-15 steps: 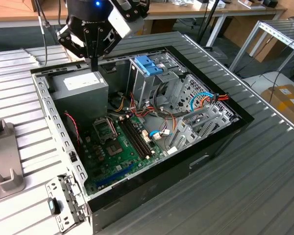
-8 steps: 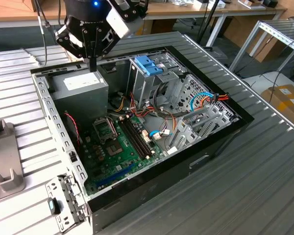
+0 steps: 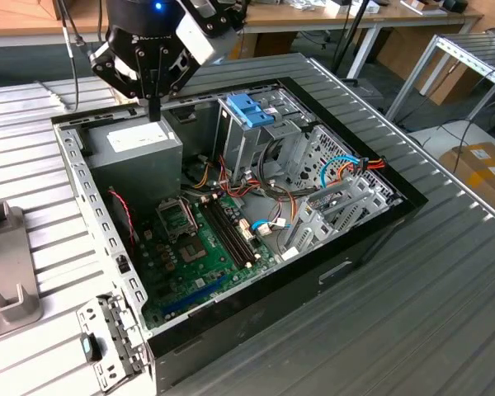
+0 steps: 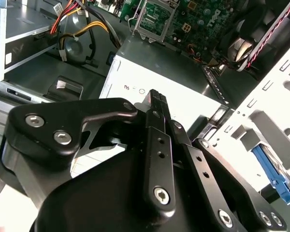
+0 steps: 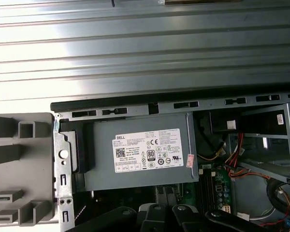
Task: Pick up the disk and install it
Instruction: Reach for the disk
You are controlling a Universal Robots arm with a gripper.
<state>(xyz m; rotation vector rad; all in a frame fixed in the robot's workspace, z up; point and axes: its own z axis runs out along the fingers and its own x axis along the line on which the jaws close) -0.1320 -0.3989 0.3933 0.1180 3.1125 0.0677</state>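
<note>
Fingertips (image 4: pixel 157 99) meet with nothing between them: the black gripper (image 3: pixel 154 111) is closed and empty. In the exterior view it points straight down over the rear edge of the grey power supply (image 3: pixel 140 148). Whether the tips touch the metal or hang just above it cannot be told. In the second wrist view the gripper's own linkages cover the near part of the power supply (image 4: pixel 159 67), so the spot under the tips is hidden.

The power supply sits in a rear corner of the open computer case (image 3: pixel 82 190), and the first wrist view shows its labelled face (image 5: pixel 140 150). Beside it lies the green motherboard (image 3: pixel 198 247). Further toward the exterior view's right stands the metal drive cage (image 3: pixel 247 144) with a blue latch (image 3: pixel 252 111) on top.

The disk (image 4: pixel 274 176) is outside the case and well apart from the gripper. In the second wrist view it appears as a blue plastic rail with a sliver of grey metal, just past the perforated side wall (image 4: pixel 266 96). The picture's edge cuts off the rest of it, so how it lies cannot be judged.

A grey fixture (image 3: pixel 4 264) rests on the ribbed metal table (image 3: pixel 445 313) beside that wall, and is itself partly cut off.
</note>
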